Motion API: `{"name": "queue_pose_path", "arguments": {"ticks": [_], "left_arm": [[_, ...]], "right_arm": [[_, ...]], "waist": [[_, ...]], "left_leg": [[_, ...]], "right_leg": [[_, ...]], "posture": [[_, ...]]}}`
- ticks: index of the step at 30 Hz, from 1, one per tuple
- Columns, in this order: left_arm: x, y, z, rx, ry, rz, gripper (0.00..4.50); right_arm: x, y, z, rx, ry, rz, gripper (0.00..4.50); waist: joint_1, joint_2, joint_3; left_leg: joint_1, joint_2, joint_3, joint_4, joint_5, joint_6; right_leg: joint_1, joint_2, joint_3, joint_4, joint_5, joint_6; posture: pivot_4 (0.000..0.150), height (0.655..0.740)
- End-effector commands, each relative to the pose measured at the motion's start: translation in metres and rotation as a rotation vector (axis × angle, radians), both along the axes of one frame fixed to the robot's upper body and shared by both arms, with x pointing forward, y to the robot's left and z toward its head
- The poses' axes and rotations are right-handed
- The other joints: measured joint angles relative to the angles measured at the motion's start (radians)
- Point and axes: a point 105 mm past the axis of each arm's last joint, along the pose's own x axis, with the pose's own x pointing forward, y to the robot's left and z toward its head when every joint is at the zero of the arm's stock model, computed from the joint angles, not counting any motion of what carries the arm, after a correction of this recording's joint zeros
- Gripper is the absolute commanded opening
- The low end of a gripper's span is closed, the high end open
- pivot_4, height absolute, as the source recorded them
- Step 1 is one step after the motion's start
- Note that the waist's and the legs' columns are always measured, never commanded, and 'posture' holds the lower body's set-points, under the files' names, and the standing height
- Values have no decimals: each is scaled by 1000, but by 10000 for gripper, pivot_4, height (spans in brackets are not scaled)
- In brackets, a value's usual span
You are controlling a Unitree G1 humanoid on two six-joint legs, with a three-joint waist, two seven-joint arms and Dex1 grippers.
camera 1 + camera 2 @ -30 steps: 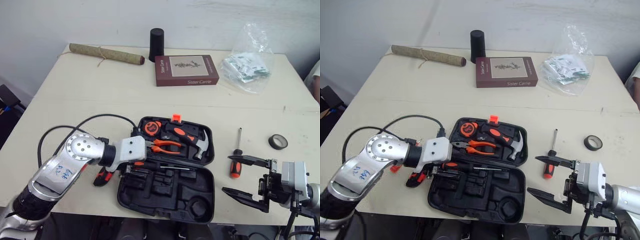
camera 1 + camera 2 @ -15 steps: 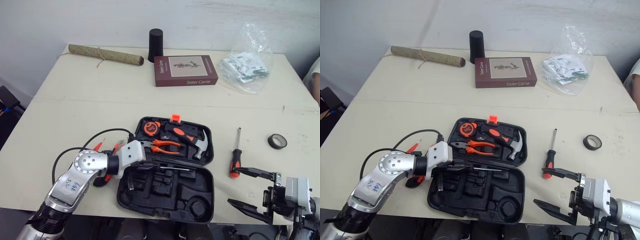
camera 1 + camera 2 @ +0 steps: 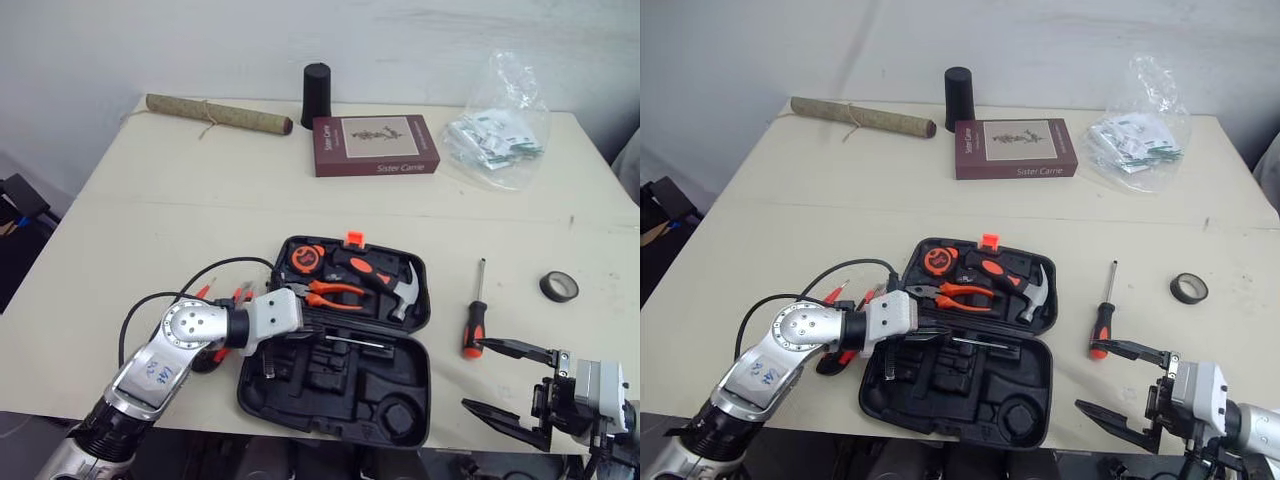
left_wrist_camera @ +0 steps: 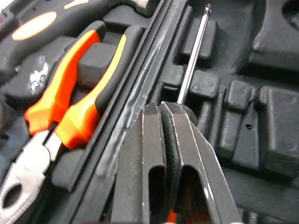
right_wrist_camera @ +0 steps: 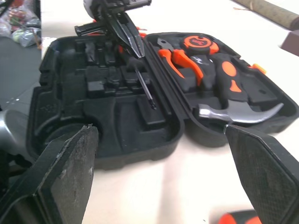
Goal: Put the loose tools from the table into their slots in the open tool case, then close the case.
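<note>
Left gripper (image 4: 162, 106) has its fingers pressed together on a screwdriver (image 4: 191, 60), whose shaft lies in the front half of the open case (image 3: 415, 360); right gripper (image 3: 475, 375) hangs spread wide to the right of the case. Hammer (image 3: 400, 292), pliers (image 3: 330, 293) and tape measure (image 3: 303, 260) sit in the case's back half. Right of the case, a second screwdriver (image 3: 473, 325) lies loose, just beside the right gripper's upper finger.

The case (image 3: 392, 385) was black. The pliers (image 3: 338, 293) had orange handles. The hammer (image 3: 372, 272) had a black-and-orange grip and a silver head. The right screwdriver (image 3: 473, 335) had an orange-and-black handle. The far book (image 3: 375, 145) was maroon, and the table (image 3: 200, 200) cream.
</note>
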Motion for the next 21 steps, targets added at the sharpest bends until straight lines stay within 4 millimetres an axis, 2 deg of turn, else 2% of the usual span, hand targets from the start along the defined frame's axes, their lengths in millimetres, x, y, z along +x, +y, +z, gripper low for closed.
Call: {"name": "queue_pose_path", "arguments": {"ticks": [1, 4, 9, 14, 16, 18, 21], "left_arm": [[-10, 6, -58, 134, 188, 40, 824], [-14, 8, -75, 217, 194, -8, 824], [-25, 7, -91, 271, 254, -58, 824], [-38, 17, -111, 373, 285, -104, 824], [-41, 22, -118, 411, 305, -89, 824], [-40, 32, -125, 508, 302, -73, 824], [-33, 33, -122, 551, 290, -52, 824]], "right_arm": [[-1, -3, 1, 1, -30, -8, 45000], [0, -4, 0, 2, -34, -14, 45000], [2, -3, 0, 2, -42, -21, 45000], [5, 2, 4, 3, -51, -27, 45000], [6, 5, 7, 6, -57, -31, 45000], [8, 7, 9, 6, -63, -35, 45000], [10, 9, 10, 5, -66, -40, 45000]], "waist": [[2, 4, -5], [2, 7, -10], [1, 20, -23], [1, 22, -31], [0, 22, -33], [0, 22, -42], [0, 23, -45]], "left_leg": [[2, 0, 0, 0, -1, 0], [14, 2, 0, -1, -11, 5], [16, 3, 0, -1, -15, 7], [17, 3, 0, -1, -16, 8], [25, 4, 0, -5, -19, 8], [33, 4, 1, -12, -22, 3], [44, 4, 0, -19, -22, 2]], "right_leg": [[2, 0, 0, -1, 0, 0], [16, -1, 0, -5, 0, 0], [20, -1, 0, -10, 0, 0], [22, -2, 1, -12, -1, 0], [33, -2, 1, -17, -1, -1], [35, -2, 1, -23, -2, -1], [46, -2, 1, -29, -4, -6]], "posture": [[1500, 7400], [1500, 7400], [1500, 7400], [1500, 7400], [1500, 7400], [1500, 7400], [1500, 7400]]}}
